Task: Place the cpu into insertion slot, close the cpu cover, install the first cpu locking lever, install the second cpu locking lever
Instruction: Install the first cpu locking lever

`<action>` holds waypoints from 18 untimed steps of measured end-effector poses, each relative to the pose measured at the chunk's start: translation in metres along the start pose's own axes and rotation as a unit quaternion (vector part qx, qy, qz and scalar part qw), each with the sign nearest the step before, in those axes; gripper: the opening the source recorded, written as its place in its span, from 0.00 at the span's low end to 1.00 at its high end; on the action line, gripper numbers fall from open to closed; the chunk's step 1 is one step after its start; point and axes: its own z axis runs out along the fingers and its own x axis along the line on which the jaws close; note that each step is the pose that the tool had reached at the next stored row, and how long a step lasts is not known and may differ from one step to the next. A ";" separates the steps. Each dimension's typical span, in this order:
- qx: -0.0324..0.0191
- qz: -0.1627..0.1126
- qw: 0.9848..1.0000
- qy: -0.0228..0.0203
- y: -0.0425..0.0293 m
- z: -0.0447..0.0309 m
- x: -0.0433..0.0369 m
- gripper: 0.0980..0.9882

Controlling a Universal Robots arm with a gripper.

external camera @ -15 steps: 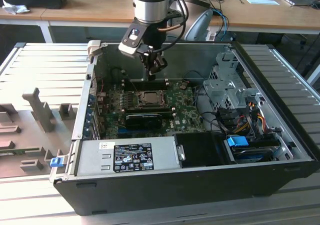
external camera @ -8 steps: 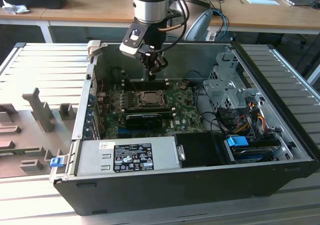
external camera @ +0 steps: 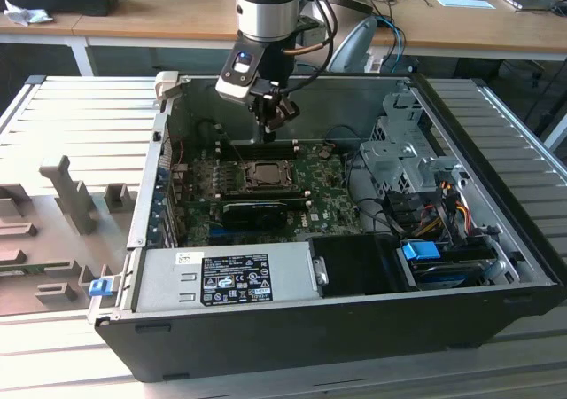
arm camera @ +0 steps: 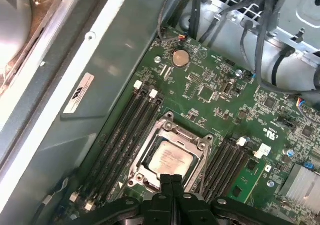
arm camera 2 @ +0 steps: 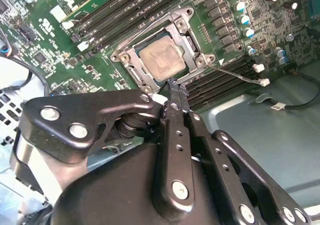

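The cpu (arm camera 2: 162, 57) lies flat in the insertion slot (external camera: 263, 176) on the green board, its dull silver top showing in both wrist views (arm camera: 170, 158). The cpu cover (arm camera 2: 194, 44) lies down around it as a silvery frame (arm camera: 172, 131). A thin locking lever (arm camera 2: 235, 73) sticks out from one socket corner over the memory slots. My gripper (external camera: 273, 126) hangs just above the socket's edge, its black fingertips (arm camera: 171, 181) pressed together and holding nothing. Its midpoint in the second wrist view (arm camera 2: 175, 87) is beside the frame's corner.
Long black memory slots (arm camera: 125, 130) flank the socket on both sides. A black card (external camera: 257, 208) lies in front of it, then the power supply (external camera: 230, 279). A drive cage (external camera: 399, 160) and cable bundles (external camera: 425, 213) fill the exterior view's right. Case walls (external camera: 159, 151) surround the board.
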 end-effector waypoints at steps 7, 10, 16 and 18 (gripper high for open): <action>-0.001 -0.068 0.998 0.003 0.0000 0.0003 0.0001 0.01; -0.001 -0.082 0.997 0.004 0.0000 0.0003 0.0000 0.01; -0.001 -0.100 0.995 0.004 0.0000 0.0003 0.0000 0.01; -0.001 -0.104 0.995 0.005 0.0000 0.0003 0.0000 0.01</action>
